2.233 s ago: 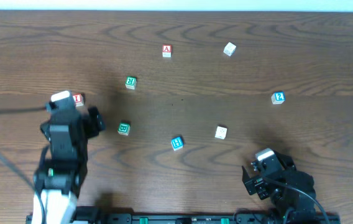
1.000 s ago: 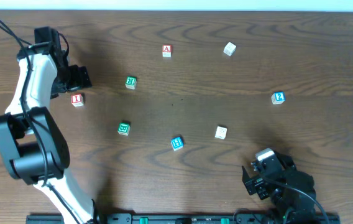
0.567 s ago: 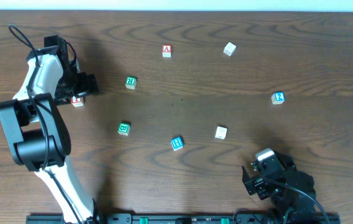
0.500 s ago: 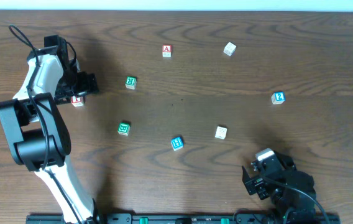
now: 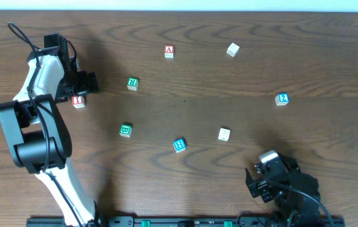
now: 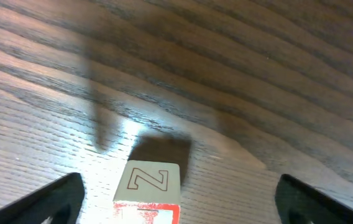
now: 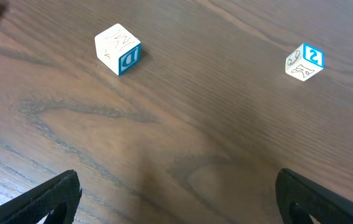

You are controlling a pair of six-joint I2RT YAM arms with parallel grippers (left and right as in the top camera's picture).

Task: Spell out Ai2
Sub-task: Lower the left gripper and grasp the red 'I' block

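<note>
The red "A" block [image 5: 169,51] lies at the far middle of the table. The blue "2" block [image 5: 282,98] lies at the right and shows in the right wrist view [image 7: 304,61]. A red-topped block [image 5: 78,101] lies at the far left; in the left wrist view [image 6: 153,177] its side shows a "Z". My left gripper [image 5: 83,85] is open right over this block, a finger on each side [image 6: 176,202], not touching it. My right gripper [image 5: 258,180] is open and empty near the front right [image 7: 176,199].
Two green blocks [image 5: 133,82] [image 5: 125,130], a blue block [image 5: 179,145], a white block [image 5: 224,133] with a blue "D" [image 7: 118,48] and another white block [image 5: 232,49] are scattered over the wooden table. The left arm stretches along the left edge.
The left arm swung out from the near left to the far left and came down by the red-topped block. In the last half second it hardly moved. The right arm stayed still.
</note>
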